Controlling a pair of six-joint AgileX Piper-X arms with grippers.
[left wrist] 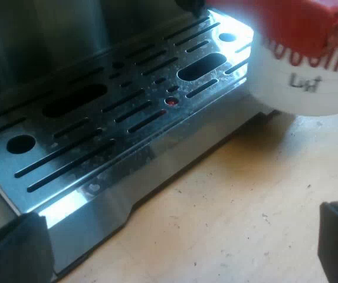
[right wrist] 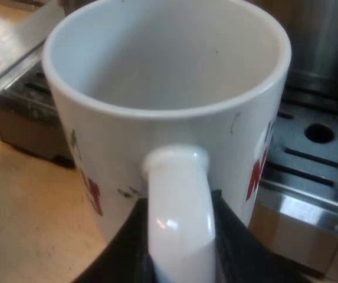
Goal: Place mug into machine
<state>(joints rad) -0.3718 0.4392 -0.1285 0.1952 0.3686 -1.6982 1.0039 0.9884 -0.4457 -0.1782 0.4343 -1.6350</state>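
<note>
A white mug (left wrist: 301, 76) with red lettering hangs at one end corner of the machine's slotted metal drip tray (left wrist: 115, 106), its base partly over the wooden table. It is upright and empty (right wrist: 169, 71). My right gripper (right wrist: 180, 247) is shut on the mug's handle, a black finger on each side. The tray's end (right wrist: 310, 153) lies just past the mug. My left gripper (left wrist: 177, 242) is open above the table in front of the tray, with nothing between its fingers.
The machine's steel front wall (left wrist: 51, 35) rises behind the tray. A small red float (left wrist: 170, 101) shows in the grate. Bare wooden table (left wrist: 227, 200) runs along the tray's front edge.
</note>
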